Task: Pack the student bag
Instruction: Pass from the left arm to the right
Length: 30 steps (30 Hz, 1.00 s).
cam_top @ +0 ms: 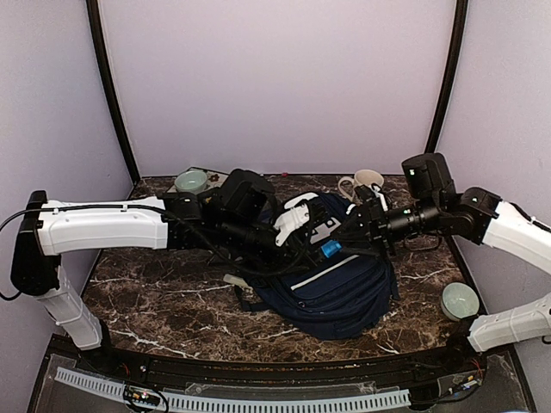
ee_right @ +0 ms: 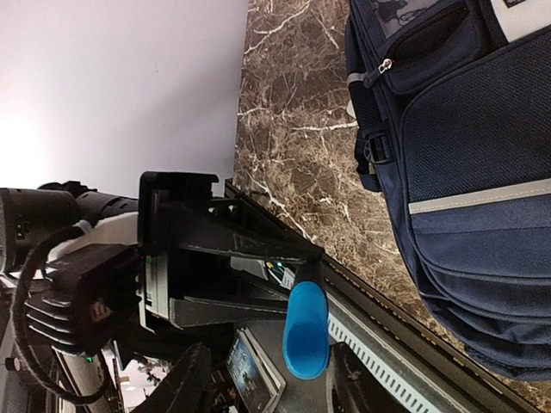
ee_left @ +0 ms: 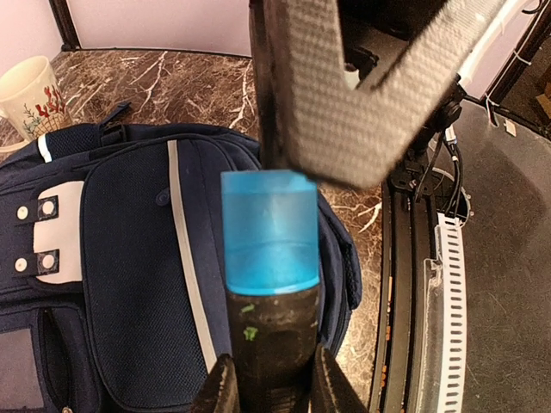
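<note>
The left gripper (ee_left: 274, 380) is clamped on the dark body of a blue-capped tube (ee_left: 269, 232), which sticks out past its fingertips. The right gripper (ee_right: 271, 353) meets it head-on. Its jaws are partly open and straddle the blue cap, with one pad against the cap and the other standing off, so it has no firm hold yet. Both hang over the student bag (cam_top: 336, 297).

Clock directions are read in the overhead view, with 12 at the back wall. The bag lies flat in the middle of the marble table (cam_top: 172, 301), spreading from under the grippers toward 6. Its lower end is near the front rail and its white patches are up toward 12.

The left arm fills the lane at 9 and the right arm fills the lane at 3. The widest bare marble is at 7 to 8. A narrower strip lies at 4 to 5, between the bag and a green bowl (cam_top: 459, 301) near the right edge. A white mug (cam_top: 368, 179) stands at 1, just beyond the bag. A second bowl (cam_top: 191, 181) sits at 10 by the back wall.

Lilac walls close the back and both sides. A perforated white strip (cam_top: 232, 400) runs along the front.
</note>
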Motion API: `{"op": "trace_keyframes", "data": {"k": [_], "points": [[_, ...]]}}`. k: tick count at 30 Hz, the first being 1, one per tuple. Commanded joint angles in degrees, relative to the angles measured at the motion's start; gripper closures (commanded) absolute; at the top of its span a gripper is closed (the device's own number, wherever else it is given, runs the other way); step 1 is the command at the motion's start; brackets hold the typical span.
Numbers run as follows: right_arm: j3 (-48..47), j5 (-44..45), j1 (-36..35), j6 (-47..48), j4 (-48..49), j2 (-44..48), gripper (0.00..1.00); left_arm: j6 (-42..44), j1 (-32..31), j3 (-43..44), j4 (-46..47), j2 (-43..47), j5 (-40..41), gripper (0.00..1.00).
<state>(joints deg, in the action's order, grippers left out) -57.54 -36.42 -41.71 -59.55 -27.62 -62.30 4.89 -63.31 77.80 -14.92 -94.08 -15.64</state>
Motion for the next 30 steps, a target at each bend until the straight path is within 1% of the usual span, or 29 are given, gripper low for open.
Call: {"op": "trace_keyframes", "data": {"k": [1,10,16,19,24,26,30], "points": [[-1.97,-0.56,-1.62,1.74,-1.04,-1.86,0.56,1.48,-0.48,1.45,-1.81,1.07,-0.97,1.00],[-3.11,1.55,-2.91,2.42,-2.35,-4.10,0.65,2.88,-1.11,2.04,-3.72,1.21,-0.86,1.00],[-3.31,1.95,-4.12,2.83,-3.02,-5.47,0.76,3.08,-1.29,2.22,-4.40,1.14,-0.56,1.00],[-3.76,1.92,-4.61,3.11,-3.32,-5.95,0.79,3.55,-1.61,2.53,-5.26,1.01,-0.37,1.00],[-4.42,1.68,-5.10,3.56,-3.62,-6.50,0.92,3.69,-2.15,2.93,-6.29,1.03,0.53,1.00],[-4.68,1.83,-5.09,3.61,-3.88,-6.47,0.95,3.35,-2.24,2.89,-6.43,1.22,0.96,0.96],[-4.78,2.74,-5.13,3.57,-4.50,-5.96,0.97,2.19,-2.63,2.64,-6.52,1.57,2.71,0.78]]}}
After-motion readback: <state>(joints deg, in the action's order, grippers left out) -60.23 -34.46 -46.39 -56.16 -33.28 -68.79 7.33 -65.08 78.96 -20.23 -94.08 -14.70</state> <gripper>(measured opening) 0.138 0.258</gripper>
